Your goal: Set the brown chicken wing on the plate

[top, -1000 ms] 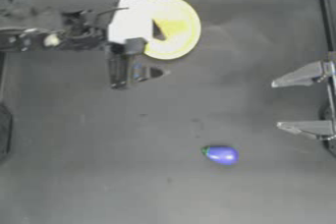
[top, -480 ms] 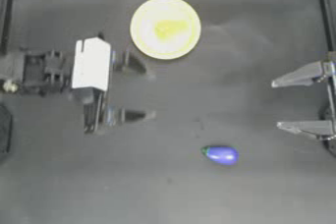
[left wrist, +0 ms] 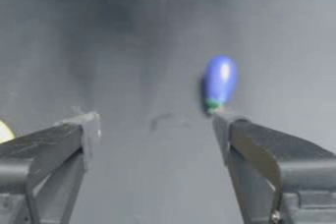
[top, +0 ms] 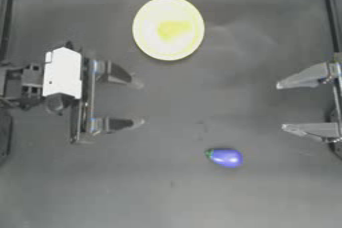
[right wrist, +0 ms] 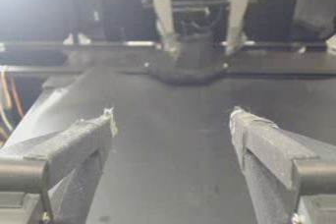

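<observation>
The plate (top: 144, 42) lies at the back middle of the table, and the small bright yellow brown chicken wing (top: 172, 30) rests on its centre. My left gripper (top: 137, 101) is open and empty at the left side, well in front of the plate and apart from it. In the left wrist view the left gripper (left wrist: 154, 120) holds nothing between its fingers, and a sliver of the plate (left wrist: 3, 132) shows at the edge. My right gripper (top: 283, 106) stands open and empty at the right side, as the right wrist view (right wrist: 171, 120) also shows.
A blue-purple oval with a green tip (top: 225, 157) lies on the table right of centre towards the front, also seen ahead of the left jaws (left wrist: 220, 81). The left arm's gripper (right wrist: 197, 16) shows far off in the right wrist view.
My left arm has drawn away from the plate to the table's left side, open and empty. The chicken wing stays on the plate. The right arm has not moved.
</observation>
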`<state>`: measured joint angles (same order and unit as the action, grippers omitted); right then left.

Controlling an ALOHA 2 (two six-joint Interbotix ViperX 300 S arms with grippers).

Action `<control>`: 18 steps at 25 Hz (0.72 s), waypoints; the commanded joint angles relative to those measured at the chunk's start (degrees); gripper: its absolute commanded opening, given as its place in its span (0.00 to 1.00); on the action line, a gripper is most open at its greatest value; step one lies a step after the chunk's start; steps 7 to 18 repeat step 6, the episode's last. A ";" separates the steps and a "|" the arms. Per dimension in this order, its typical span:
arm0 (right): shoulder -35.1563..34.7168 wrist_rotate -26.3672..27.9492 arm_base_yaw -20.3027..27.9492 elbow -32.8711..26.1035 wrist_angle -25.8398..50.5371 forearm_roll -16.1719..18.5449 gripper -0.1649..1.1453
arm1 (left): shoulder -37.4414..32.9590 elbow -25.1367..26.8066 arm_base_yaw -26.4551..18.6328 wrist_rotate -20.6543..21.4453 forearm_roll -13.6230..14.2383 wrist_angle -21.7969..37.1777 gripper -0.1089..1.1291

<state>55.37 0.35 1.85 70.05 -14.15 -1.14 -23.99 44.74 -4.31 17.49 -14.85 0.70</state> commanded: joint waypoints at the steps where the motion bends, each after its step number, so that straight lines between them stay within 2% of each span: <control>1: -0.09 -0.09 -0.09 -0.44 -0.44 -0.18 0.88 | -1.76 0.62 1.14 0.00 -0.26 -1.93 0.89; 6: -0.09 -0.09 -0.09 -0.44 -0.44 -0.18 0.88 | -2.55 3.16 2.55 0.00 -0.26 -5.63 0.89; 18: -0.09 -0.09 -0.09 -0.44 -0.44 -0.18 0.88 | -2.55 3.16 2.55 0.00 -0.26 -5.63 0.89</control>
